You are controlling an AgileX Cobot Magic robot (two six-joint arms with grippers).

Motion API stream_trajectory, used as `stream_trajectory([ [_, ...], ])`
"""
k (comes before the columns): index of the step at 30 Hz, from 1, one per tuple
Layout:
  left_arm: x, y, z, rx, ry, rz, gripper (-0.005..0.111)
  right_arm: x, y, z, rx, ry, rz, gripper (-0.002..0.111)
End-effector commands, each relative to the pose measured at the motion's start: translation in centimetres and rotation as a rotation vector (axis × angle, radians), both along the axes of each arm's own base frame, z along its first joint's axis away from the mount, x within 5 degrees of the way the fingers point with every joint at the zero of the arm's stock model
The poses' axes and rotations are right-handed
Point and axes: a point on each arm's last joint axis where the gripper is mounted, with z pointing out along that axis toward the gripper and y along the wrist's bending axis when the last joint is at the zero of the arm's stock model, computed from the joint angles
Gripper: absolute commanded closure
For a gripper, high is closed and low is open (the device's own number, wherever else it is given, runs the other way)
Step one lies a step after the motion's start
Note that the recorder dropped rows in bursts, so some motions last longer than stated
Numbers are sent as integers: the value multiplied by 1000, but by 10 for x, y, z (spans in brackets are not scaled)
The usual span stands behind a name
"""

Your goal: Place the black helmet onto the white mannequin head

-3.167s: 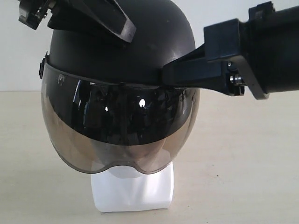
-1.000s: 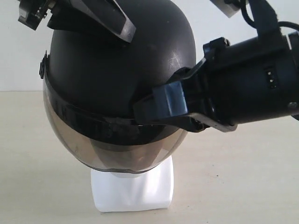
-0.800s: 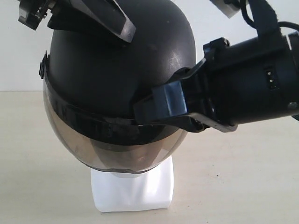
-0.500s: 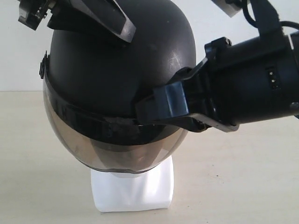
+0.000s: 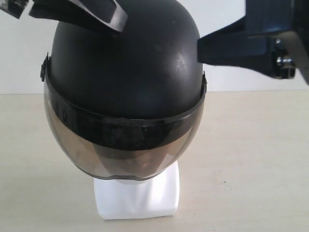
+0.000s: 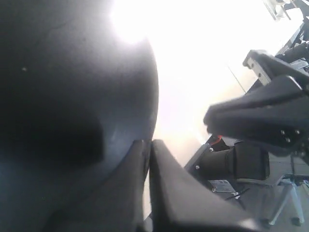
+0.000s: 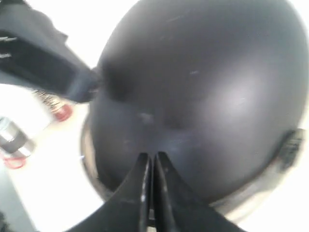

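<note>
As right pincer (image 7: 150, 156) looks shut — helmet (image 5: 125, 63) caps mannequin (image 5: 137, 199).

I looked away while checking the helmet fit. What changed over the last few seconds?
The right gripper, shut, pulled back from the front of the black helmet at the visor band, rising to its upper right side. The left gripper shifted slightly left on the crown. The helmet stays seated on the white mannequin head, visor down.
</note>
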Motion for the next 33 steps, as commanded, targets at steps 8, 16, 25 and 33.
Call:
stream_trajectory([
  [8, -44, 44, 35, 25, -196, 121, 102, 31, -61, 10, -171, 124, -385, 71],
  [16, -68, 69, 50, 34, -291, 209, 102, 85, -51, -43, -266, 426, -297, 97],
  [25, -69, 78, 49, 80, -316, 276, 102, 126, -36, -87, -287, 548, -218, 107],
  [33, -55, 76, 9, 202, -218, 306, 102, 144, -15, -91, -91, 490, -80, 107],
])
